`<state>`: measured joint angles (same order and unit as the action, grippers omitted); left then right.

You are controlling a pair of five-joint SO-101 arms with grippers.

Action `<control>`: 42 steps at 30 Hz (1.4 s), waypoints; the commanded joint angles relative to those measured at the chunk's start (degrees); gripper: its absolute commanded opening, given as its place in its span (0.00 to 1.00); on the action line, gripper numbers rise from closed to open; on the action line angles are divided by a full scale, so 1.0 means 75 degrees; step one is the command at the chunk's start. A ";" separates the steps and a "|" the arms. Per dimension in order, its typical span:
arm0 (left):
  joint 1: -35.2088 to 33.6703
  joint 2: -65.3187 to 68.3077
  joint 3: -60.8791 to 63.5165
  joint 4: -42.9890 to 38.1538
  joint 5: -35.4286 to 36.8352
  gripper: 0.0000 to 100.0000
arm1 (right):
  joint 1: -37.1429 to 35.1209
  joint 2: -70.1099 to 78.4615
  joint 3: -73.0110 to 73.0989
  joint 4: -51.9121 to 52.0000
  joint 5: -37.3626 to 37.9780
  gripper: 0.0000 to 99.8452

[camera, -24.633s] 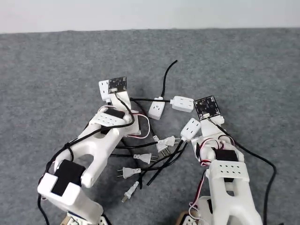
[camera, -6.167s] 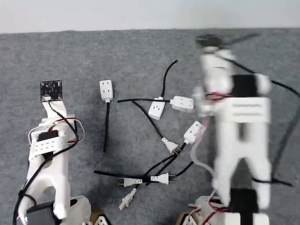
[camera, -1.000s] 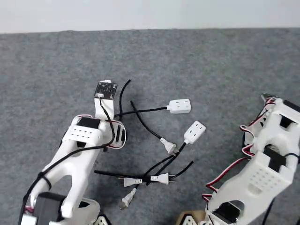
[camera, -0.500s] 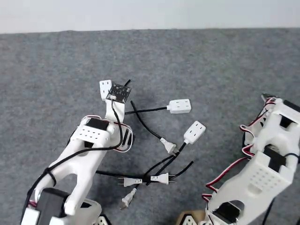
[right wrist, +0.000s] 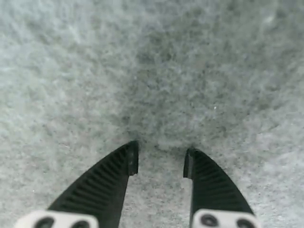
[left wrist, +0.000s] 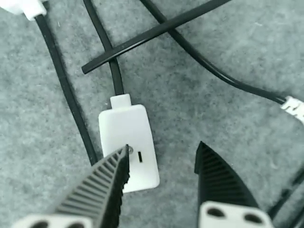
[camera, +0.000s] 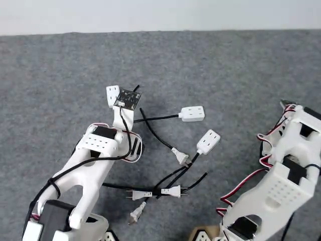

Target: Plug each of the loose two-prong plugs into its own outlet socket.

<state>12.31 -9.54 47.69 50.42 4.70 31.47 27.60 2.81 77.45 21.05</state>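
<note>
Outlet socket (left wrist: 129, 142) under spread left fingers (left wrist: 108, 186); right fingers (right wrist: 210, 183) parted over carpet (right wrist: 142, 71).

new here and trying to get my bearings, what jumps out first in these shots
The knot of black cords and loose two-prong plugs mid-table catches the eye first. The left claw hangs open right over a white outlet socket, one fingertip overlapping it. The right claw sits open above bare grey carpet at the table's right side.
</note>
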 commanded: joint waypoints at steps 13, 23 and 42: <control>-0.0234 0.0035 -0.0205 0.0023 -0.0117 0.21 | -0.0545 0.0088 0.0082 -0.0229 0.0152 0.14; -0.1899 0.0035 -0.0158 0.0012 -0.0668 0.21 | -0.0545 0.0088 0.0082 -0.0217 0.0152 0.14; -0.3493 0.0035 -0.0358 -0.0434 -0.1922 0.21 | -0.0545 0.0088 0.0094 -0.0217 0.0152 0.14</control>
<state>-13.45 -9.10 47.78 48.66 -7.43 31.47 27.60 2.81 77.45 21.05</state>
